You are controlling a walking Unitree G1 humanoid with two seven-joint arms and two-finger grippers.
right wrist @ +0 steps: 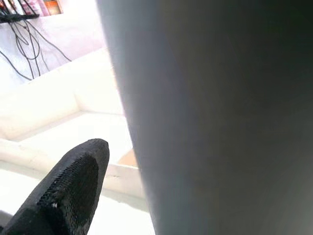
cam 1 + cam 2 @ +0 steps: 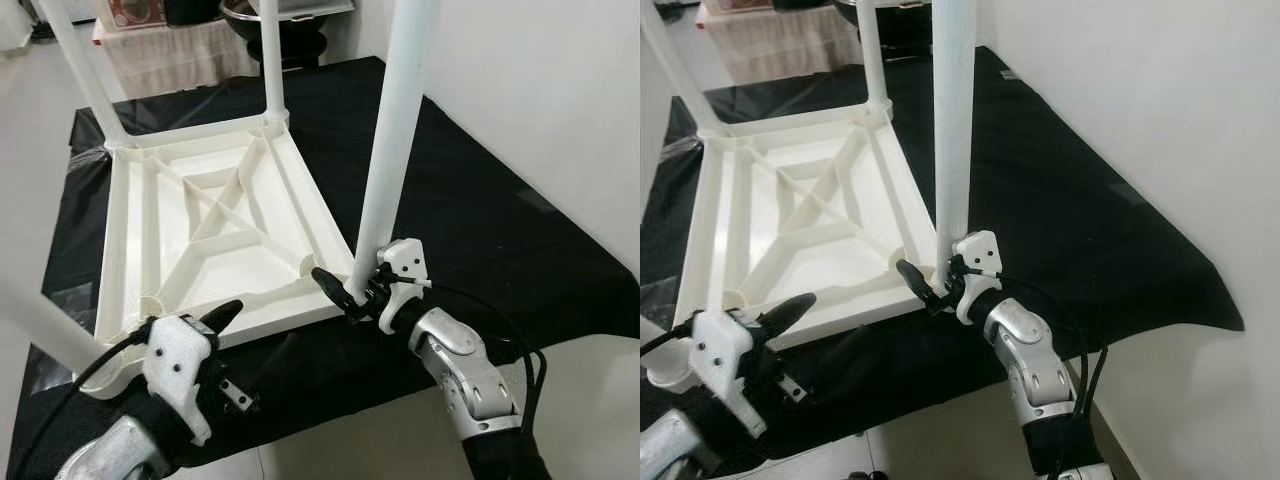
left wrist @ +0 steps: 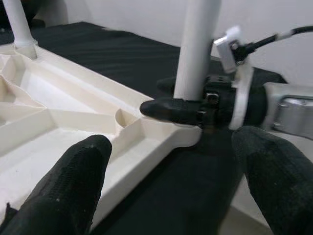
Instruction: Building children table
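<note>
A white plastic children's table top (image 2: pixel 200 235) lies upside down on a black cloth (image 2: pixel 480 210), ribs facing up. White legs stand in its corner sockets: two far ones (image 2: pixel 272 60), one at the near left (image 2: pixel 40 325) and one at the near right (image 2: pixel 395 130). My right gripper (image 2: pixel 350 285) is open around the near-right leg just above its socket, and that leg (image 1: pixel 220 117) looms close in the right wrist view. My left gripper (image 2: pixel 225 345) hovers open by the top's near edge, its fingers (image 3: pixel 78 181) spread wide and holding nothing.
The cloth-covered surface ends close to me, with pale floor (image 2: pixel 350 450) below. A white wall (image 2: pixel 540 90) runs along the right. At the back stand a dark bowl (image 2: pixel 280 25) and a low shelf (image 2: pixel 170 50).
</note>
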